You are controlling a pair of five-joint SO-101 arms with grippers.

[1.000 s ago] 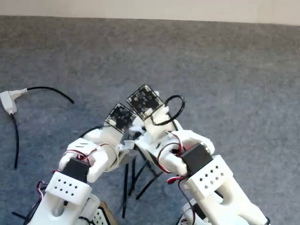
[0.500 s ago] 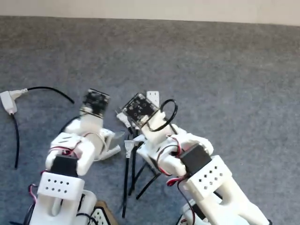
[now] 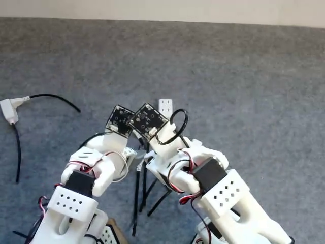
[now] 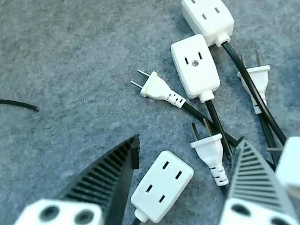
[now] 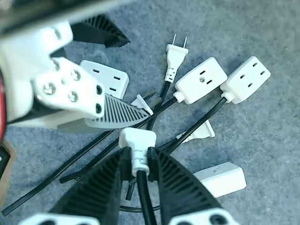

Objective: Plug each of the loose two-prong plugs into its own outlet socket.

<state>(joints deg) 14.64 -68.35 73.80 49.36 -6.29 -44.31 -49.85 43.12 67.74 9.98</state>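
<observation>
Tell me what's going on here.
Two robot arms work over corded plugs and sockets scattered on grey carpet. The right end effector is shut on a white two-prong plug with a black cord. The left end effector hangs open above a white rectangular outlet socket. Another white plug lies loose beside it.

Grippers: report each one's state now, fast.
Left gripper: open, hovering above a white socket.
Right gripper: shut on a white plug.

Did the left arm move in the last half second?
Yes. The left arm swung right, away from the white connector at the left edge, toward the right arm.
</observation>
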